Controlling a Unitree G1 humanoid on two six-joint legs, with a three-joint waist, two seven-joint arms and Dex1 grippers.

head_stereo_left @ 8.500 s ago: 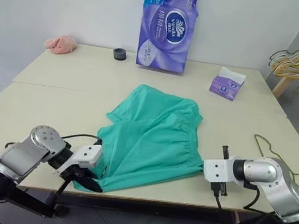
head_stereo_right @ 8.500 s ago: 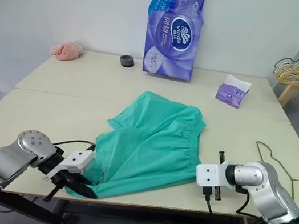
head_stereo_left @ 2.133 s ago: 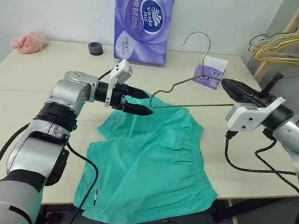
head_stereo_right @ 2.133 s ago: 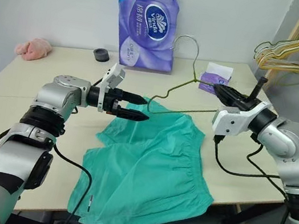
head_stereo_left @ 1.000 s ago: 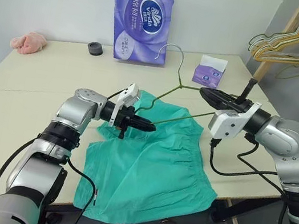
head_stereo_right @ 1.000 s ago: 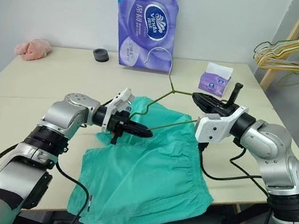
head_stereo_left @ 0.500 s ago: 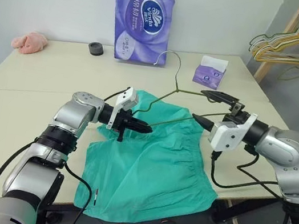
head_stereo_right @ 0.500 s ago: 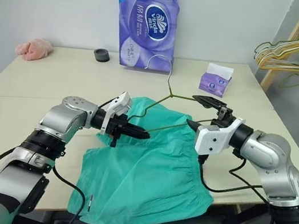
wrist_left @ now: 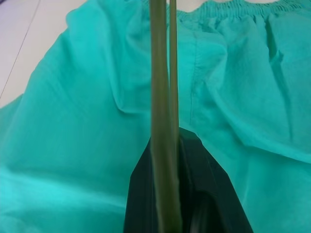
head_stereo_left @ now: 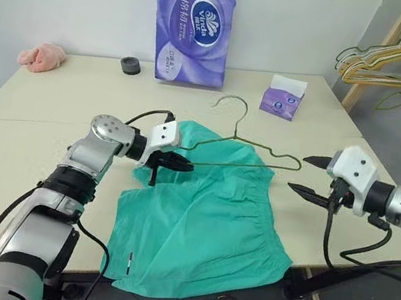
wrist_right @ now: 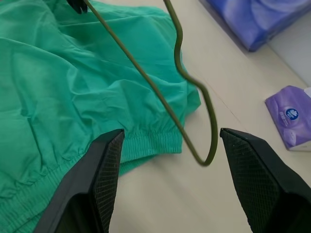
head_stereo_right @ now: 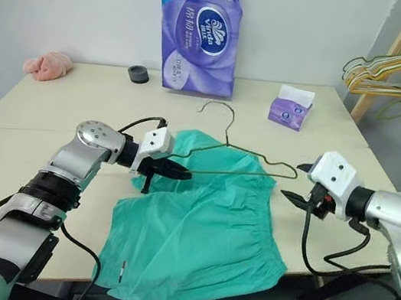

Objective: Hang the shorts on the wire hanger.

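Wire hanger [head_stereo_left: 250, 153] level over shorts [head_stereo_left: 205, 213], hook toward table's far edge

Bare table [head_stereo_left: 60, 106] left — shorts [head_stereo_left: 205, 213] centre

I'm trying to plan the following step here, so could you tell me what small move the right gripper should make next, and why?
Probably lower the open right gripper to the wire hanger's free end and pinch it. The left gripper is shut on the hanger's other end, holding it over the cloth, and the shorts lie flat on the table, not yet threaded.
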